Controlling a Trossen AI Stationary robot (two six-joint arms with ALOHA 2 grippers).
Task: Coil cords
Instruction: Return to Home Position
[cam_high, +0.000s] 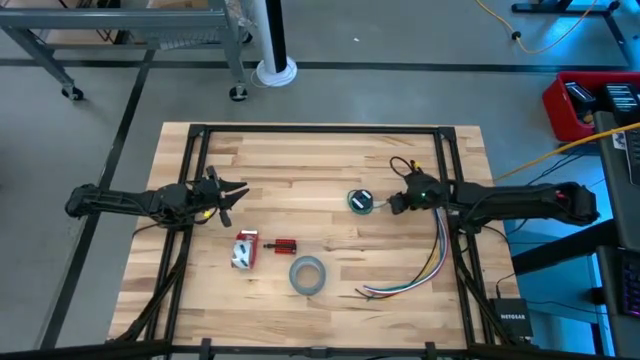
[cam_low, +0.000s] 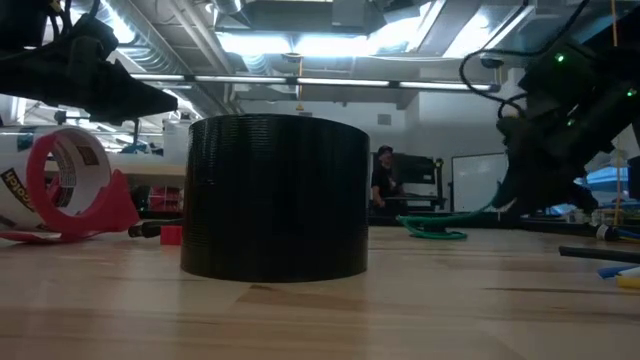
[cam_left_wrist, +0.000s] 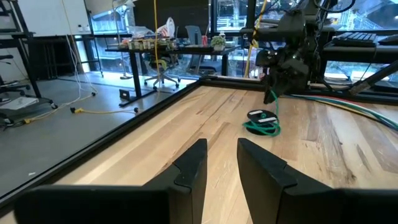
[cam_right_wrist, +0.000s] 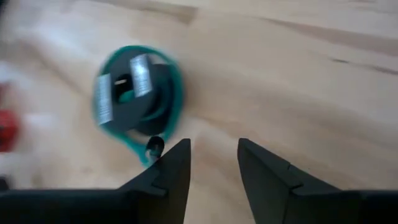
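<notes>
On the wooden surface (cam_high: 320, 170) a grey tape roll (cam_high: 307, 275) lies near the front edge. A red tape dispenser (cam_high: 245, 250) and a small red piece (cam_high: 284, 245) sit just beside it, and a bunch of multicoloured wires (cam_high: 425, 270) trails along the right side. None of these crowds the green cord (cam_high: 360, 201), which is wound round a small dark spool (cam_right_wrist: 137, 93) right of centre. Its loose end curls out beside the right pincer (cam_high: 397, 203). That pincer sits close to the spool with its fingers (cam_right_wrist: 171, 171) apart and gripping nothing; whether one finger touches the cord end cannot be told. The left pincer (cam_high: 235, 190) hangs well apart on the left, its jaws likewise apart and empty.
</notes>
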